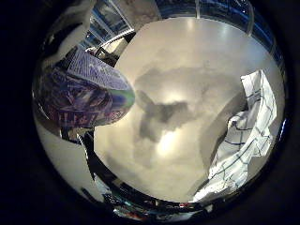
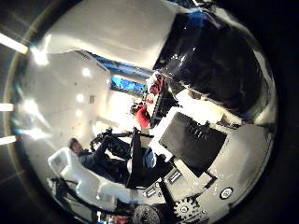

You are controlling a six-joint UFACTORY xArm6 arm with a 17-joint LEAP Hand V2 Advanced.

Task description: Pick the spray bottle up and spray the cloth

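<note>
A: What is nearest to the palm?

B: In the little finger side view, a spray bottle [image 1: 86, 96] is very close to the palm; its body carries a purple printed label with a green band at one end; it fills a good part of that side of the view. A white part of the hand [image 1: 70, 28] shows beside it at the edge.

A: Is the hand closed around the bottle?

B: I cannot tell; the fingers are not shown clearly enough to say if they are curled, spread or pressed together. In the thumb side view I see only white and black parts of the hand and a small gear at the edge; these do not show the grasp.

A: And further from the palm?

B: A pale, smooth table [image 1: 187, 61] lies beyond the bottle; a dark shadow [image 1: 161, 117] falls near its middle. The cloth [image 1: 246, 136] lies on the table at its far side, well apart from the bottle; it is white with a thin dark check pattern; it is crumpled, with folds standing up.

A: Does the bottle touch the table?

B: I cannot tell.

A: And the farthest things?

B: The thumb side view looks out into the room; there is a white ceiling [image 2: 60, 93] with bright lamps.
</note>
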